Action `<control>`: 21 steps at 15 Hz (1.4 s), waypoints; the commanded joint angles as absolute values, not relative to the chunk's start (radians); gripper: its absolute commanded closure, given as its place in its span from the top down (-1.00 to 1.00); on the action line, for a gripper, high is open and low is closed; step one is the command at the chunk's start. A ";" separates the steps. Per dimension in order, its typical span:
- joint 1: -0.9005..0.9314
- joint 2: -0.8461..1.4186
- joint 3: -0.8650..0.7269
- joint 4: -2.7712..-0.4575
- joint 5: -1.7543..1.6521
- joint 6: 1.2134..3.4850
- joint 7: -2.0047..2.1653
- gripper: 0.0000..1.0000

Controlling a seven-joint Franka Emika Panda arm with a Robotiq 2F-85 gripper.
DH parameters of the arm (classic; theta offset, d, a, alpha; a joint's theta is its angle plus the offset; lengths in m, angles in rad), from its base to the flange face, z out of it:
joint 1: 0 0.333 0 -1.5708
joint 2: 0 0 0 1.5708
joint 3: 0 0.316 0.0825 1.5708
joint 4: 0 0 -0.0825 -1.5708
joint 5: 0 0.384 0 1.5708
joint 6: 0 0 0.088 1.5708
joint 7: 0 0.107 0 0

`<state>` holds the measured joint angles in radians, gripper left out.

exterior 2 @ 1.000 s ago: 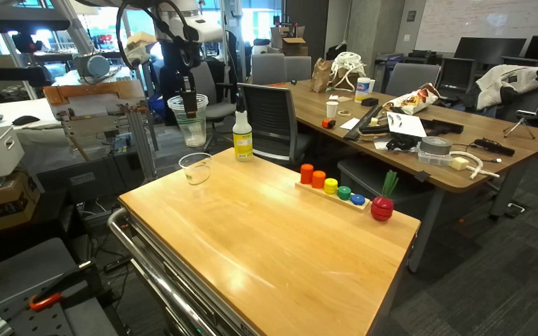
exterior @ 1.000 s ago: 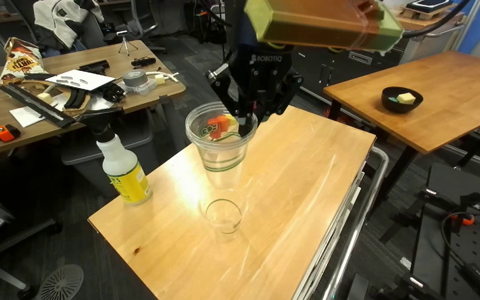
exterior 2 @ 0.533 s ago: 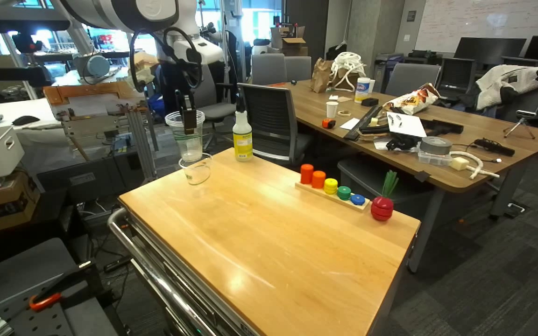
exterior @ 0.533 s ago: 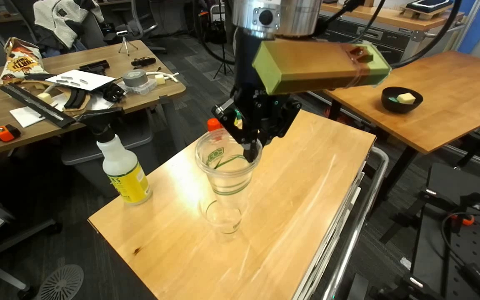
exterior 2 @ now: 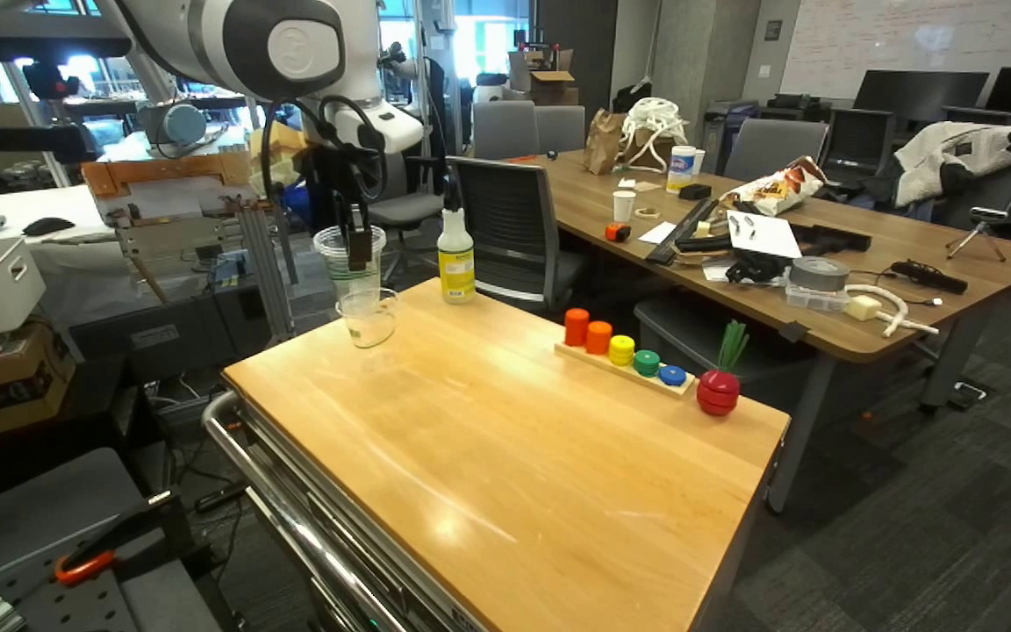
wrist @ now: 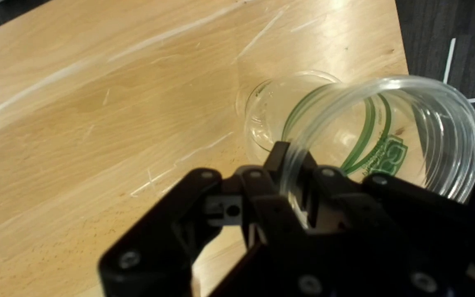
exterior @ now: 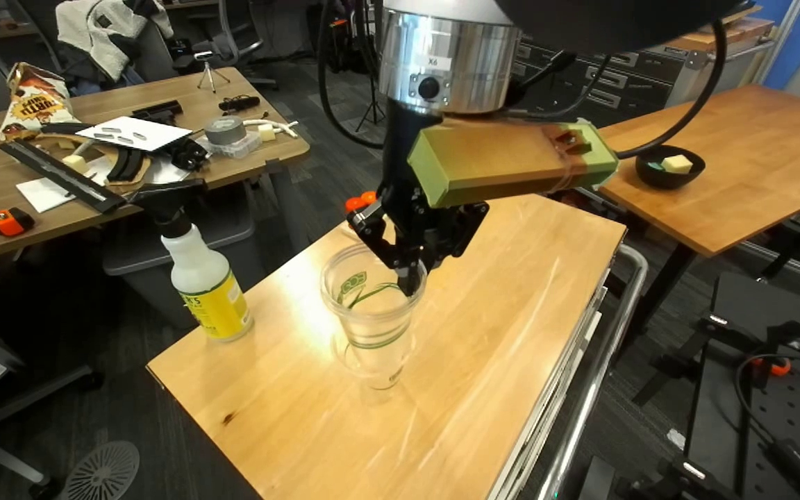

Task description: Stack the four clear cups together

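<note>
My gripper [exterior: 410, 281] is shut on the rim of a nested stack of clear cups [exterior: 370, 312], with one fingertip inside the rim. It also shows in an exterior view [exterior 2: 360, 248] and in the wrist view [wrist: 290, 154]. The stack shows several close rims and green print; I cannot count its cups exactly. It is slightly tilted in the wrist view [wrist: 439, 123]. A single clear cup [exterior 2: 374, 329] stands upright on the wooden table [exterior 2: 488, 439]. The stack's lower end overlaps that cup's mouth in both exterior views; whether it is inside or touching, I cannot tell.
A white spray bottle with a yellow label [exterior: 212, 292] stands near the table's edge, beside the cups. A row of coloured blocks [exterior 2: 621, 351] and a red radish toy [exterior 2: 718, 391] stand along one edge. A metal rail [exterior: 601, 389] runs along the table's side.
The arm and the held stack have come down, from well above the standing cup to overlapping its mouth in view. The standing cup has not moved. The gripper has stayed shut on the stack.
</note>
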<state>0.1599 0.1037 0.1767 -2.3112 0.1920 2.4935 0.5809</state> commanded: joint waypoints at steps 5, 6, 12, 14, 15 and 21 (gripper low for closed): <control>0.192 0.136 0.175 -2.320 0.203 2.563 0.562 -0.96; 0.194 0.138 0.175 -2.325 0.207 2.567 0.559 -0.96; 0.209 0.155 0.160 -2.358 0.137 2.644 0.577 -0.96; 0.218 0.161 0.148 -2.371 0.066 2.675 0.597 -0.96; 0.219 0.162 0.142 -2.374 0.042 2.683 0.598 -0.96; 0.218 0.151 0.126 -2.381 -0.035 2.683 0.587 -0.06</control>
